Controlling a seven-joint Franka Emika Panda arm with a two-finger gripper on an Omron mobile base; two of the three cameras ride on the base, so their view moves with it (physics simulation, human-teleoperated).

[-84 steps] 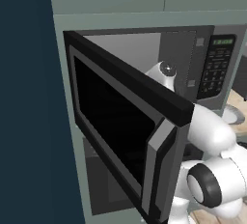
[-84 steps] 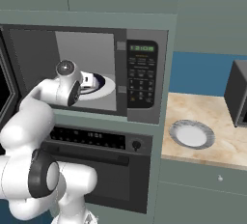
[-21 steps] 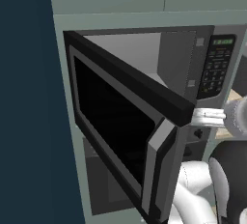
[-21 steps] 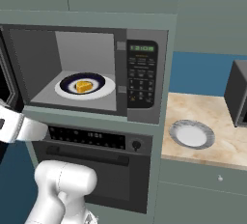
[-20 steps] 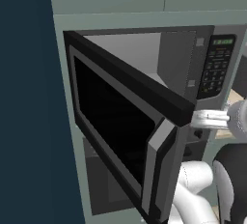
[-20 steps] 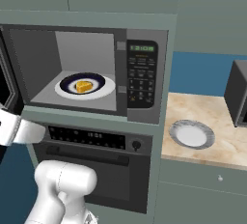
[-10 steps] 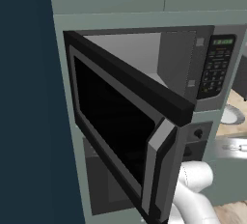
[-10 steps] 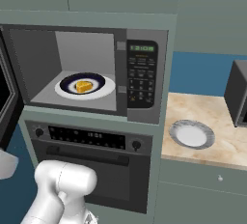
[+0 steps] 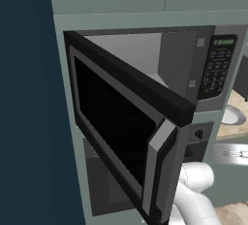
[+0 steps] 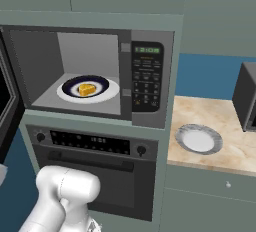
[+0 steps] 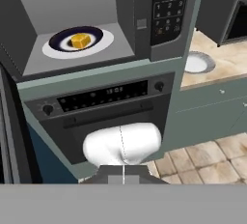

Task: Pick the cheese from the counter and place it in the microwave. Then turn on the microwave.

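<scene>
Door (image 9: 126, 122) of the microwave (image 10: 90, 71), at far left, is swung fully open, its dark window turned toward the left base camera. Cheese (image 10: 87, 90), next rightward, is set on a round dark-ringed plate (image 10: 88, 89) inside the microwave cavity, well back from the opening; the placing step is judged done. Keypad (image 10: 146, 78) with green display is found right of the cavity, on the microwave's front panel. Black oven (image 11: 96, 107) with knobs is fitted directly below. Worktop (image 10: 215, 136), furthest right, carries a grey-white plate (image 10: 198, 139) and the corner of a dark appliance (image 10: 246, 96). Step in hand is judged to be closing the door, after which a keypad button is to be pressed; the next move calls for the arm to be brought round outside the door's far edge and pushed inward. Pincer: its fingers are not made out, so whether it is wide or narrow cannot be told; nothing is seen held.
</scene>
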